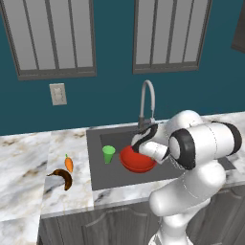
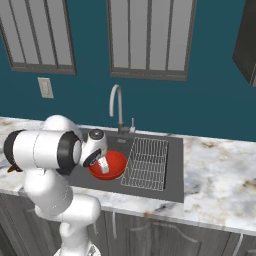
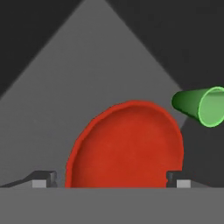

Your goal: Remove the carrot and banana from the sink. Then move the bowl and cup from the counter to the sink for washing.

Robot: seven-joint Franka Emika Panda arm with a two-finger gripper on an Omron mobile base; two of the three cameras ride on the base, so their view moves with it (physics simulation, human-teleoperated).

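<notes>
As the frames show it, with all four items at their goal sides:
Sink contents: the bowl (image 1: 138, 160) rests on the floor of the sink (image 1: 95, 158), and the cup (image 1: 108, 154) stands upright just beside it, apart from its rim.
Table contents: the carrot (image 1: 69, 164) and the banana (image 1: 61, 178) lie near each other on the table (image 1: 24, 162), left of the basin.
Jaws: the gripper (image 3: 111, 178) has its jaws spread wide on either side of the bowl's rim, pinching nothing.
Risk, retreat: a finger could catch the rim as the hand lifts and tip or drag the bowl, since the tips sit low and close to it.
Risk, cup: a sideways swing toward the cup could knock it over, light and narrow-based as it looks.
Hidden: the arm covers the bowl's right edge in the left base view; the cup, the carrot and part of the banana lie behind the arm in the right base view.
Unclear: whether either fingertip touches the bowl cannot be told.
Also present: the wire rack (image 2: 146, 162) and the faucet (image 2: 117, 107).
</notes>
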